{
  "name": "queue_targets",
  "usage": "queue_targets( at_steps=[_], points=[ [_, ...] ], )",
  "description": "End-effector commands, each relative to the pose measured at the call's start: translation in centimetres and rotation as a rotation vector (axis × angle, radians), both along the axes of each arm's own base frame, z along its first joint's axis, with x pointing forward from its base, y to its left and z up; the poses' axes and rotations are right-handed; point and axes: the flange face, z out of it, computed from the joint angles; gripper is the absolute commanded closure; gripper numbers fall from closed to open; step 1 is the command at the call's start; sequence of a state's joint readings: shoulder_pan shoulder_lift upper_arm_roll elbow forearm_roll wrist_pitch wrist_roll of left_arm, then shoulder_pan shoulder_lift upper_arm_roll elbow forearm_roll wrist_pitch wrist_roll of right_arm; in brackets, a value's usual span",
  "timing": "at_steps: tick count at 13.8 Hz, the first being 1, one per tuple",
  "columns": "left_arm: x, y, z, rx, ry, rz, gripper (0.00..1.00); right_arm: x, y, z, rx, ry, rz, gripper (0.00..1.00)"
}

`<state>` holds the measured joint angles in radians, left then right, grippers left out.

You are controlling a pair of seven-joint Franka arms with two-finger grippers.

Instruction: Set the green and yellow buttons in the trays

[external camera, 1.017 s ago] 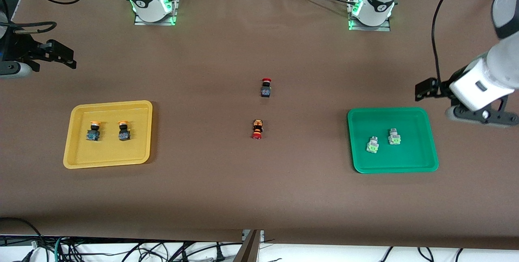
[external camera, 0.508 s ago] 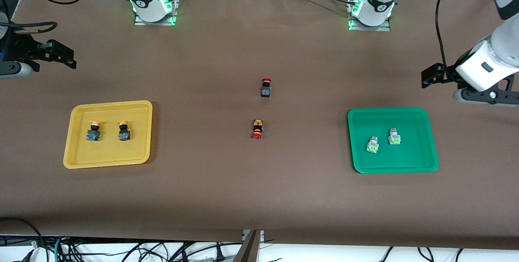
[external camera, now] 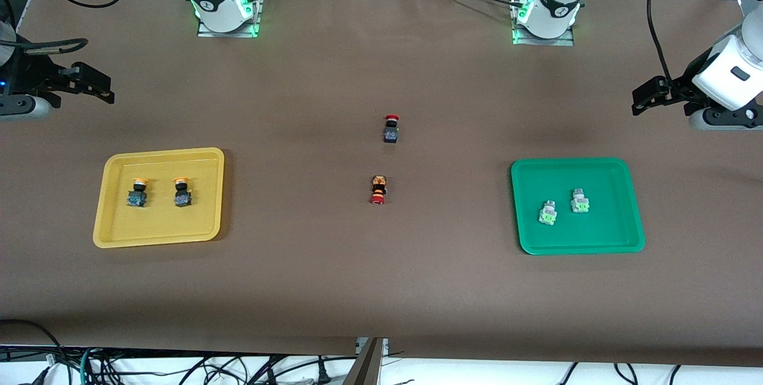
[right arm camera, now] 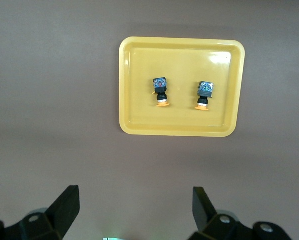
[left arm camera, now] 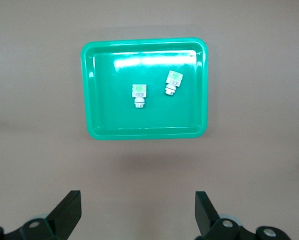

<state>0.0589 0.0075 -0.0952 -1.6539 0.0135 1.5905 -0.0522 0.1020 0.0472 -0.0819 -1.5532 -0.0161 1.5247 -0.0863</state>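
Green buttons (left arm camera: pixel 154 90) in green tray (left arm camera: pixel 89 85), apparently below released left end effector (left arm camera: pixel 138 212), right end effector (right arm camera: pixel 134 210) released

Two yellow-capped buttons (external camera: pixel 160 192) lie side by side in the yellow tray (external camera: pixel 119 231) by my right arm's end; two green switches (external camera: pixel 563 207) rest in the green tray (external camera: pixel 620 242) by my left.

Our two white arms, both raised

Our left black two-finger gripper (left arm camera: pixel 137 215) hangs over the brown table (external camera: pixel 381 289) with fingers spread wide; our right black two-finger gripper (right arm camera: pixel 135 214) does likewise at its own end.
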Motion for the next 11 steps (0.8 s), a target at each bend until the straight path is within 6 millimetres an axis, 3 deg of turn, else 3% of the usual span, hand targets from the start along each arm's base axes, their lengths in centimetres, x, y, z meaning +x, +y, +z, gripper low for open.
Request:
queue_targets(
  at_steps=[1,11],
  points=[
    [-0.55,-0.23,0.31,-0.039,-0.014,0.016,0.00,0.20,-0.04,0.74,-0.013,-0.005,0.007,0.00],
    [-0.51,0.32,0.81,-0.058,-0.017,0.042,0.00,0.30,-0.29,0.69,-0.014,-0.008,0.004,0.00]
  ],
)
